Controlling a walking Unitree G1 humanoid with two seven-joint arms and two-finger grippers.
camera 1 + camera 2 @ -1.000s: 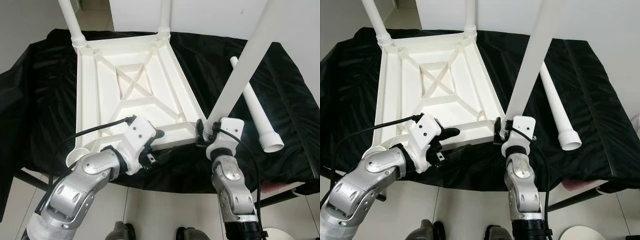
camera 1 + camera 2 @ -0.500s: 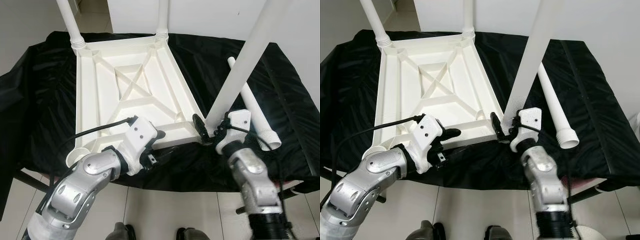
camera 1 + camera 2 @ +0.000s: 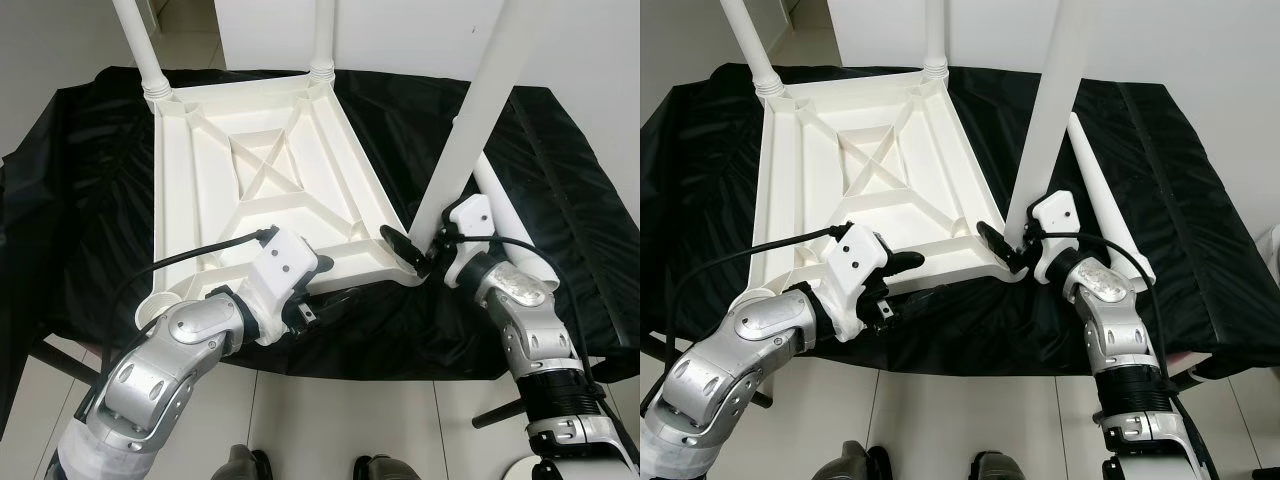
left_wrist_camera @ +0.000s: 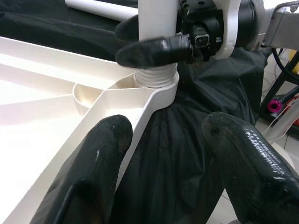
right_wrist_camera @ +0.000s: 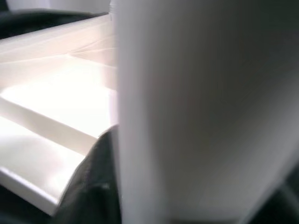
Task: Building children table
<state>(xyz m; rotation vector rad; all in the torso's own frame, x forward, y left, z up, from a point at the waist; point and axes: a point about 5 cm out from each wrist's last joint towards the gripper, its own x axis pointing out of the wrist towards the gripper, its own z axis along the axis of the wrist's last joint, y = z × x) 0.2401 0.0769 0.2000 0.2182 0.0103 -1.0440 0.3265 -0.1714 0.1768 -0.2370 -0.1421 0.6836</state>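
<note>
Black cloth (image 3: 90, 200) under upturned tabletop (image 3: 260, 180)

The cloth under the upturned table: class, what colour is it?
Black. The cloth shows best in the left eye view, spread beneath the white table.

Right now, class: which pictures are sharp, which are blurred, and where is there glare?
Both eye views: sharp, evenly lit. Left wrist view: the upturned white plastic table top glares pale; near black fingers soft. Right wrist view: the white tubular table leg is a close, unfocused blur.
</note>
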